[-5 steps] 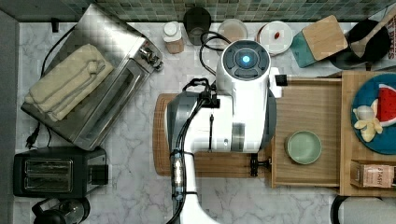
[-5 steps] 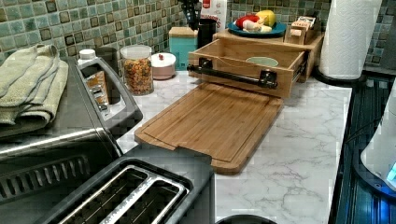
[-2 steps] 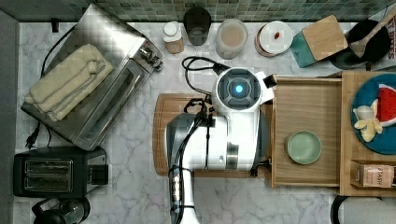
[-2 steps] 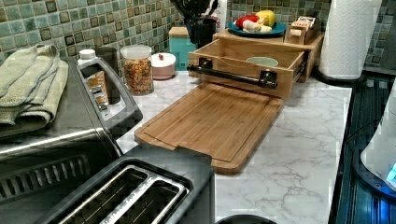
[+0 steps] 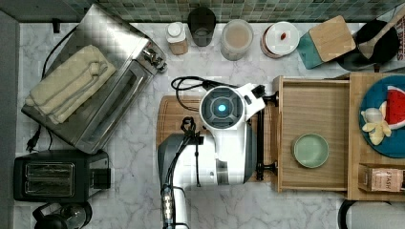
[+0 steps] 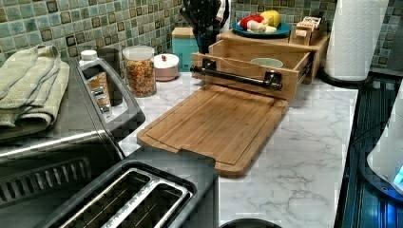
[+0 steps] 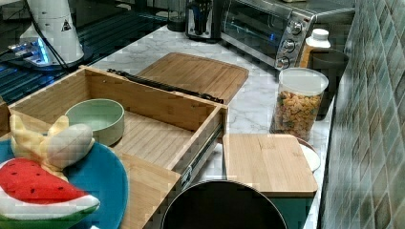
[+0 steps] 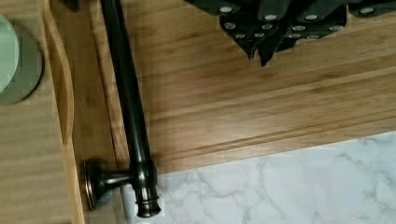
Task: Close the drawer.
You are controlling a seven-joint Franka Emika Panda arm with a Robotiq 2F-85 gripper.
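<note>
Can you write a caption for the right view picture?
Open drawer holding a green bowl, cutting board beyond.

You're looking at a glossy white arm [image 5: 229,152] with dark grey joint shells, a round cap lit blue at its centre, black cables looping off it, and silver screws dotting the black end effector [image 8: 275,23].

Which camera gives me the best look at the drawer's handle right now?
The left view: the handle runs unobstructed across the drawer front. The top view has the arm covering part of it; the right view sees it from behind; the wrist view shows one end close up.
</note>
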